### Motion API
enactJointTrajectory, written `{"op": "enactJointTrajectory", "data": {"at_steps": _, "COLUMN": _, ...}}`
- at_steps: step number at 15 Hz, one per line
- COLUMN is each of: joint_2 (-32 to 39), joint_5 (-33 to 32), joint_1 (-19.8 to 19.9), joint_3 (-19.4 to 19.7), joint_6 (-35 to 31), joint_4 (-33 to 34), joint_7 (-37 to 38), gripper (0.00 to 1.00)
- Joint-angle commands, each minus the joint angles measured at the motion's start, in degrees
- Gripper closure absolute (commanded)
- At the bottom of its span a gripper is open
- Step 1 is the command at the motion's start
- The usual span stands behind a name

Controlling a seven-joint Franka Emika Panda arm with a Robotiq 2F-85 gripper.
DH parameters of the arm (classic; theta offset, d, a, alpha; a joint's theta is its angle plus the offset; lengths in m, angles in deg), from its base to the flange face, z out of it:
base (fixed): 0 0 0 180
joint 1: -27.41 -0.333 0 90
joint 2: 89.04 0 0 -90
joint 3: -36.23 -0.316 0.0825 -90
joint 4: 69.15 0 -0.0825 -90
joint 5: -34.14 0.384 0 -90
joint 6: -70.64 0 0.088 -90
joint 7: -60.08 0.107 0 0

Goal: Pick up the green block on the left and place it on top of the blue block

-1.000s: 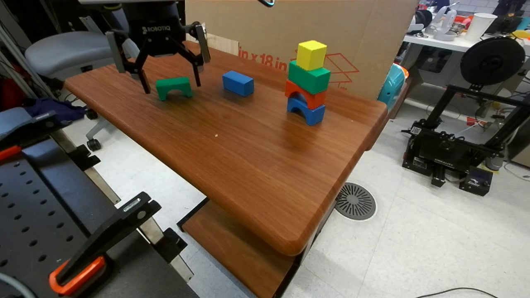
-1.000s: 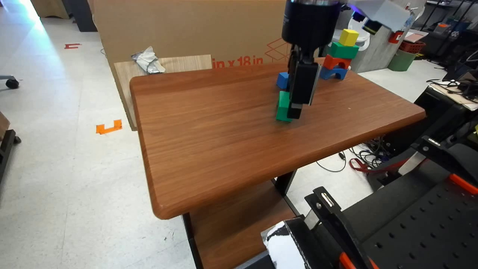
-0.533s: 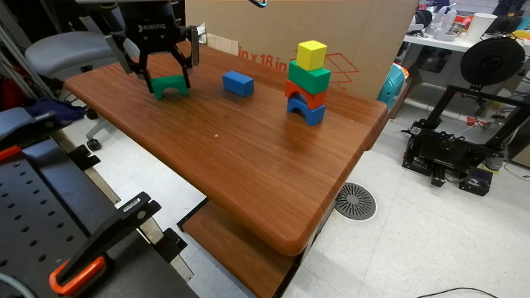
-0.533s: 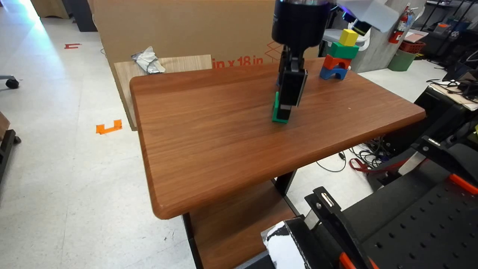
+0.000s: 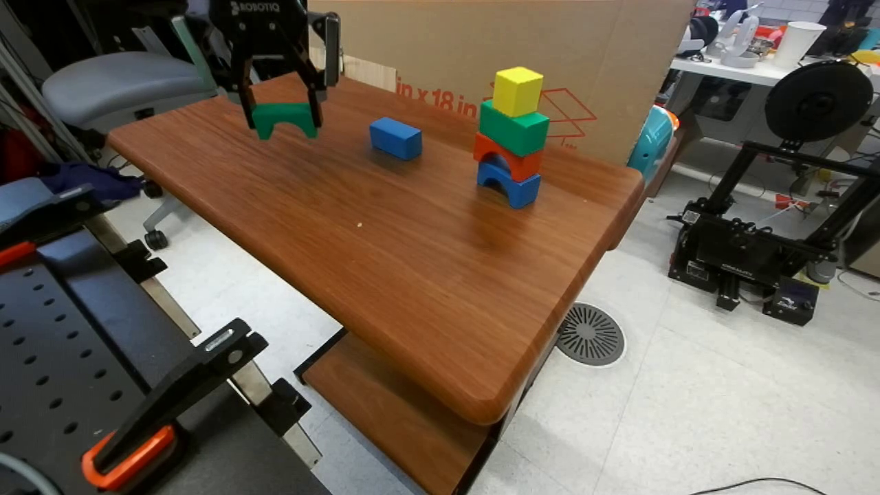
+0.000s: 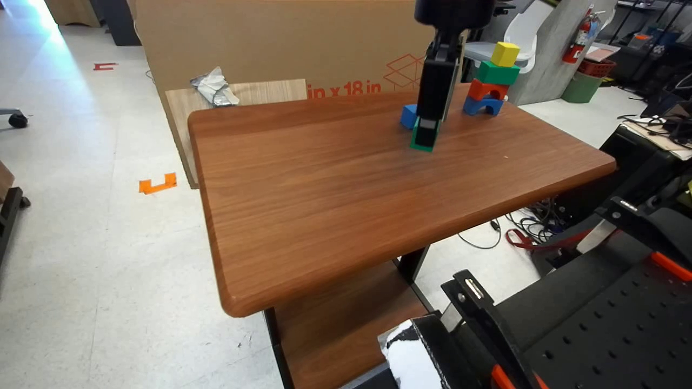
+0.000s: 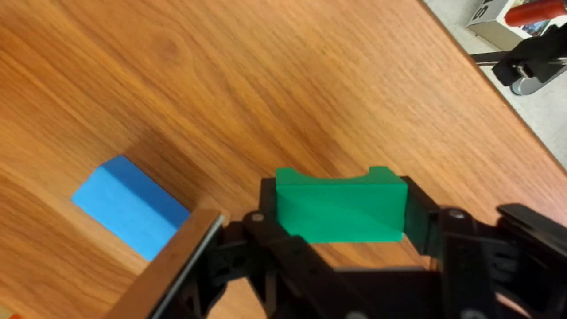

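Note:
The green block on the left, an arch-shaped piece (image 5: 283, 118), hangs a little above the table, its arch opening downward. My gripper (image 7: 340, 206) is shut on it; in the wrist view dark fingers (image 7: 418, 217) press against both of its ends. In an exterior view only green edges (image 6: 421, 148) show round the fingertip that covers it. The blue block (image 5: 395, 139), a plain rectangular one, lies flat on the table, to the left of the held piece in that view. From the wrist it appears at the left (image 7: 133, 206), apart from the gripper and turned at an angle.
A tower stands farther along the table: blue arch (image 5: 507, 184) at the bottom, then red arch (image 5: 507, 157), green block (image 5: 514, 130) and yellow block (image 5: 518, 93). Behind the wooden table (image 5: 385, 275) rises a large cardboard box (image 5: 426, 48).
My gripper came down over the green arch piece, shut on its ends, and has since lifted it off the table. The blue block and the tower have not moved.

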Motion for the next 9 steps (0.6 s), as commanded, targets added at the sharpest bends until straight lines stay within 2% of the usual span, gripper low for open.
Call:
{"op": "enactJointTrajectory", "data": {"at_steps": 1, "joint_2": -5.8, "joint_5": 3.4, "joint_1": 2.5, "joint_3": -0.9, "joint_6": 2.9, "joint_4": -2.0, "joint_7": 2.4, "gripper": 0.59}}
{"op": "enactJointTrajectory", "data": {"at_steps": 9, "joint_2": -4.1, "joint_5": 5.3, "joint_1": 3.7, "joint_3": 1.4, "joint_6": 4.1, "joint_4": 1.9, "joint_7": 9.1, "gripper": 0.59}}
